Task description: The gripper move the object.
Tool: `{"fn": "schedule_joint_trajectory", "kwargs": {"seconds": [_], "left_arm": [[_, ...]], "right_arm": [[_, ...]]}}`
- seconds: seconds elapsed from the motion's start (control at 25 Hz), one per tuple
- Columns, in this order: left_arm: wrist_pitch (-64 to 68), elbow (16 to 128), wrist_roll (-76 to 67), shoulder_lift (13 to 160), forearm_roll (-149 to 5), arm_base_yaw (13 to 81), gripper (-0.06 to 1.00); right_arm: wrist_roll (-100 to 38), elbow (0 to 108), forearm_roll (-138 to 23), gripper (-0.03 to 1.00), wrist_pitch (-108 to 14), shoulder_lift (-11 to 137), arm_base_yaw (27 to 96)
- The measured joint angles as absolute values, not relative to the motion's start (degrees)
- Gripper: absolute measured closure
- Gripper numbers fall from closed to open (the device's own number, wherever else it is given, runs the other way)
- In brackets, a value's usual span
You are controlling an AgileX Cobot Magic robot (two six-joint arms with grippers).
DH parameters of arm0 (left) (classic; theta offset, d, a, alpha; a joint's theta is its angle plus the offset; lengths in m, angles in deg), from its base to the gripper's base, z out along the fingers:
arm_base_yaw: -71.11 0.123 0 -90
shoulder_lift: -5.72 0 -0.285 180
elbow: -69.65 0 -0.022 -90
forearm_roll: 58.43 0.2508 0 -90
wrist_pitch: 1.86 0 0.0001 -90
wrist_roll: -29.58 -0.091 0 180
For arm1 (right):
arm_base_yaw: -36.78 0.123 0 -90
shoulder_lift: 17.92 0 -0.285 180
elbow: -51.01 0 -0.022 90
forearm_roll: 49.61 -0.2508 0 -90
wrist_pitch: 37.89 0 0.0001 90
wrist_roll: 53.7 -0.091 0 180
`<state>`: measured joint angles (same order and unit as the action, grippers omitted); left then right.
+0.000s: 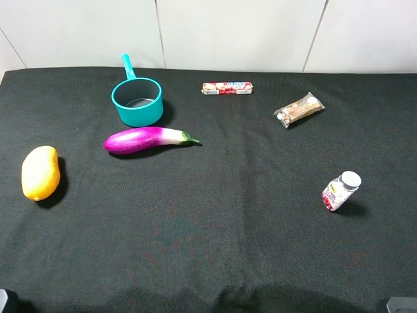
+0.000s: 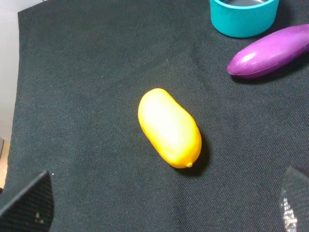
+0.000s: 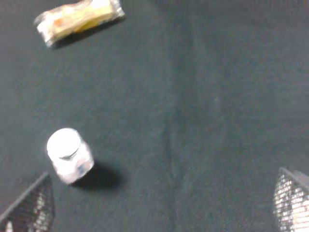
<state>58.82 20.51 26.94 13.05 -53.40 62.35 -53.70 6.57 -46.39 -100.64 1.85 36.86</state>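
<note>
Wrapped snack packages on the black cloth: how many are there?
2. The long red printed snack stick lies at the far edge, right of the teal pot. The clear-wrapped brown snack bar lies further right. None seems hidden.

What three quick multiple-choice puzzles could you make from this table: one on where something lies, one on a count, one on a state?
1. Where does the glossy purple eggplant lie?
A. inside the teal pot
B. on the black cloth just in front of the teal pot
C. beside the white-capped bottle

2. How many things lie on the black cloth?
A. four
B. six
C. eight

3. What holds the eggplant?
A. nothing
B. the left gripper
C. the right gripper

Answers: 1 B, it lies beside the pot, outside it. 2 B, adding the yellow mango, white-capped bottle and two wrapped snacks. 3 A, it rests free on the cloth.
</note>
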Motion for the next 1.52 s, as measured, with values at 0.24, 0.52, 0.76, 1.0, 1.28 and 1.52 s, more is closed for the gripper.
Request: {"fn": "schedule_joint_trajectory", "kwargs": {"seconds": [0.24, 0.52, 0.76, 1.0, 1.28, 1.52], "left_arm": [[58.8, 20.5, 26.9, 13.0, -53.4, 62.3, -0.05], [58.8, 20.5, 26.9, 13.0, -53.4, 62.3, -0.05], [58.8, 20.5, 26.9, 13.0, -53.4, 62.3, -0.05], [58.8, 20.5, 26.9, 13.0, -53.4, 62.3, -0.05], [58.8, 20.5, 26.9, 13.0, -53.4, 62.3, -0.05], [58.8, 20.5, 26.9, 13.0, -53.4, 62.3, -0.05]], "right_arm": [[-53.7, 2.8, -49.3, 0.27, -96.5, -8.8, 33.2], [-53.7, 2.5, -50.3, 0.27, -96.5, -10.4, 33.3], [-53.7, 2.5, -48.3, 0.27, -96.5, -10.4, 33.3], [-53.7, 2.5, -48.1, 0.27, -96.5, -10.4, 33.3], [-53.7, 2.5, -48.4, 0.27, -96.5, -10.4, 36.9], [-53.7, 2.5, -49.2, 0.27, -96.5, -10.4, 38.6]]}}
